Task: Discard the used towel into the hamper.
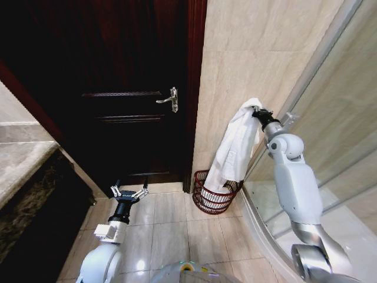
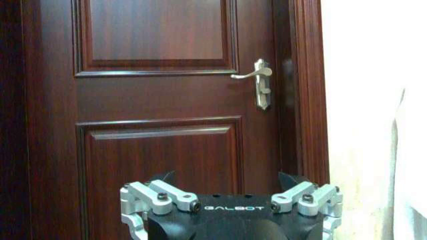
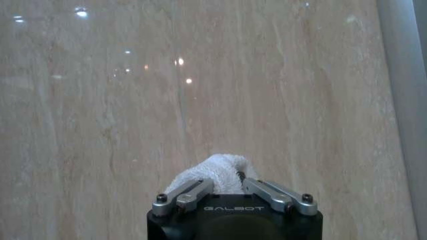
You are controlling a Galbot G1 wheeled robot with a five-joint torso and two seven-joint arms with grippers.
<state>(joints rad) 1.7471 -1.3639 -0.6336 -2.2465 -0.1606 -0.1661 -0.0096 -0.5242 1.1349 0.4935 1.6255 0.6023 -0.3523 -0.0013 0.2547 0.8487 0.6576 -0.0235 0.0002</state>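
Note:
A white towel (image 1: pixel 235 147) hangs in a long drape from my right gripper (image 1: pixel 255 109), which is shut on its top end, raised in front of the beige wall. The towel's lower end reaches into the hamper (image 1: pixel 213 202), a small round dark red-brown wire basket on the floor at the wall's foot beside the door frame. In the right wrist view, a bunch of towel (image 3: pixel 213 172) sticks out between the closed fingers of the right gripper (image 3: pixel 227 182). My left gripper (image 1: pixel 128 192) stands open low on the left, facing the door; the left wrist view shows its spread fingers (image 2: pixel 170 192).
A dark wooden door (image 1: pixel 123 88) with a metal lever handle (image 1: pixel 169 100) faces me. A curved glass shower screen (image 1: pixel 330 118) and its raised sill run along the right. A dark stone counter (image 1: pixel 29 194) borders the left. Pale floor tiles (image 1: pixel 168 230) lie between.

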